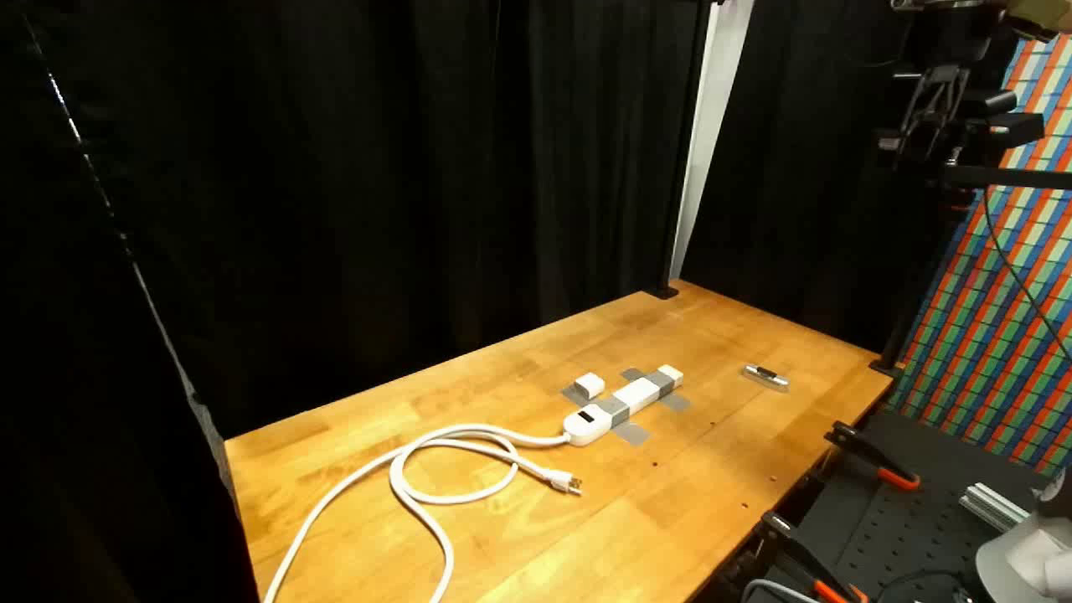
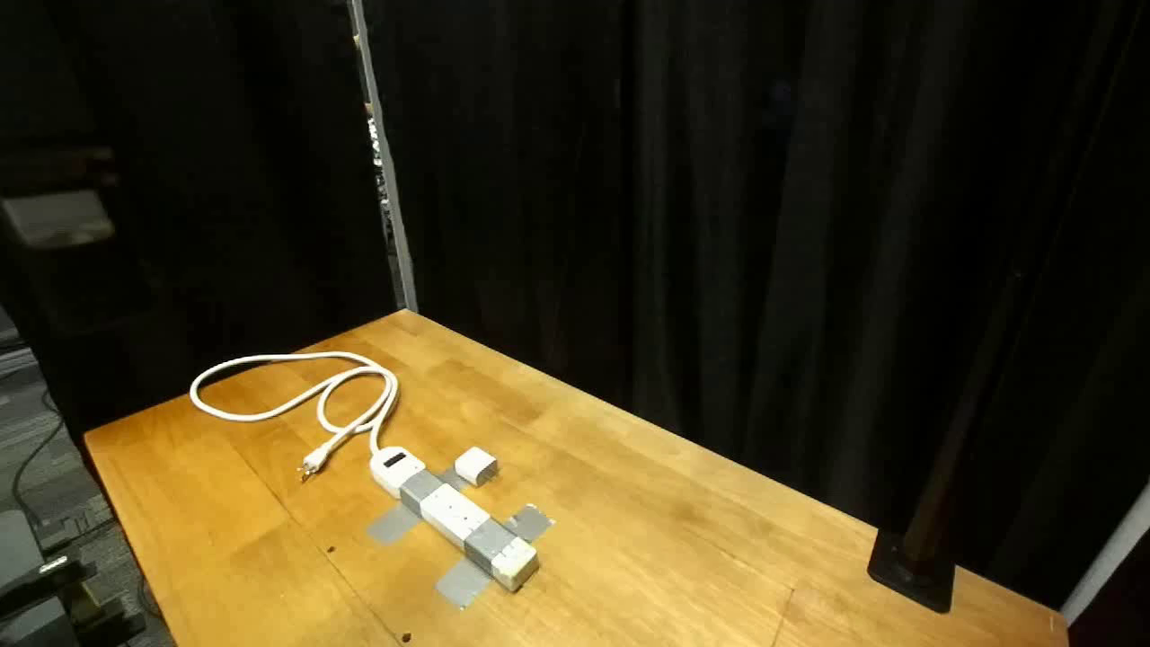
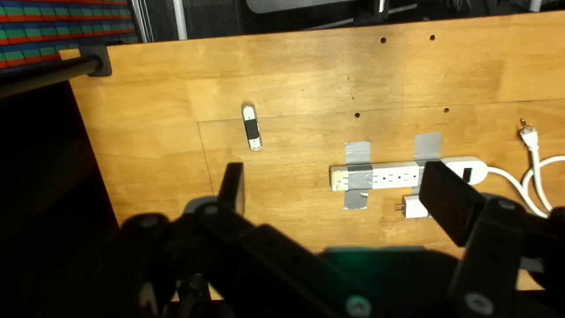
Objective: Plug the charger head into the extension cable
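1 charger head (image 3: 415, 207) on tbl (image 3: 282, 216), well below tool (image 3: 337, 192).

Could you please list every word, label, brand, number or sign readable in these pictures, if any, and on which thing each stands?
No text can be read in any view.
Charger head: no legible marking shows.
Extension cable: any print is too small to read.
Pale item with dark band: any lettering is too small to read.

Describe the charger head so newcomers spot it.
On the wooden table lies the extension cable's taped white strip. Beside it, toward the cord end, sits the charger head, a small pronged block; unlike the strip and plug, it's cordless.
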You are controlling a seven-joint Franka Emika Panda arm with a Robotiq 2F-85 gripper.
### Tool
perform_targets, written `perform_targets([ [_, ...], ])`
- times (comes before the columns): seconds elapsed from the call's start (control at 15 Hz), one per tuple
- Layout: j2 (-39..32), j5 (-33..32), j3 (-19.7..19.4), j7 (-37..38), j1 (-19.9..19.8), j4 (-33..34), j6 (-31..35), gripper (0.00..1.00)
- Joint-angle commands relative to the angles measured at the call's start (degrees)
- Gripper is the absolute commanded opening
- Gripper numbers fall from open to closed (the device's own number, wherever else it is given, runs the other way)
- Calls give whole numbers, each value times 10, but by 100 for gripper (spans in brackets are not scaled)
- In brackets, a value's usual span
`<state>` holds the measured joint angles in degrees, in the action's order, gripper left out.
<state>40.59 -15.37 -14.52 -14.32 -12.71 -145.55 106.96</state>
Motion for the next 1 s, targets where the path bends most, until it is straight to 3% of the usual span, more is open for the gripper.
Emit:
perform_targets([
  [0.0, 0, -1, -1, 1, 2, 2, -1, 100],
  [0.47, 3, -1, -1, 1, 3, 4, -1, 100],
  [0.53, -19, 1, 20, 81, -18, 12, 4, 100],
  [0.8, -43, 21, 87, 254, -12, -4, 52, 100],
  [0.93, -76, 36, 156, 346, -29, 2, 74, 100],
])
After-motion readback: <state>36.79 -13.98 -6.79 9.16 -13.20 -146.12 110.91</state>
